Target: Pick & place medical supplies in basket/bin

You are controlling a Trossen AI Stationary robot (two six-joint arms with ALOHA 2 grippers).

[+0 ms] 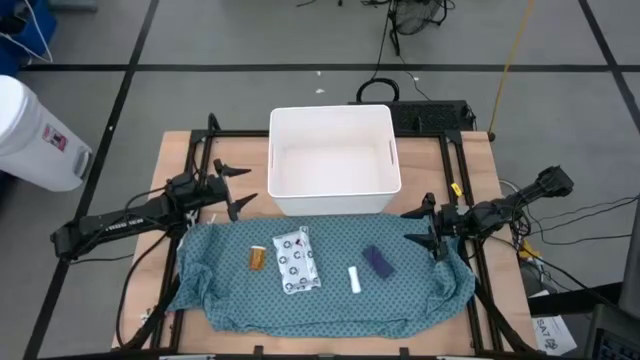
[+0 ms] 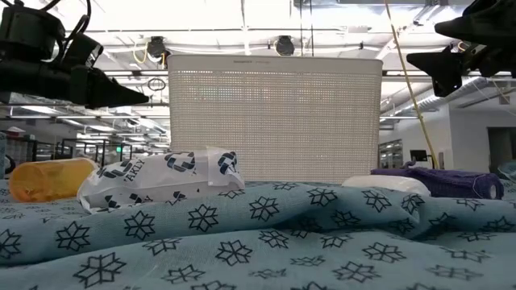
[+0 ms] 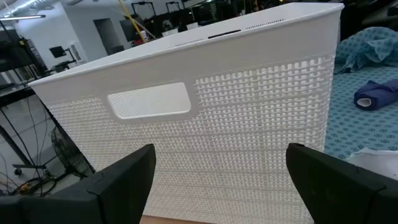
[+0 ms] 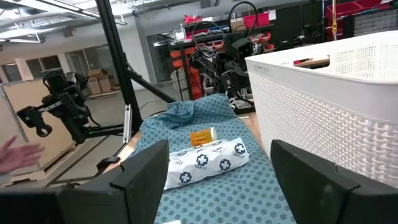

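While both arms' fingers gape empty, the mesh-walled white tub [image 1: 334, 150] stands behind crumpled star-printed cloth [image 1: 320, 295].

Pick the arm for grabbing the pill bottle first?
Left, probably. The orange pill bottle lies at the cloth's left end, nearer the open left claw; the open right claw hovers over the opposite end by the blue block.

Both arms idle — jaws wide.
Left gripper [image 1: 238, 187] hovers at the left; right gripper [image 1: 420, 228] at the right — both empty.
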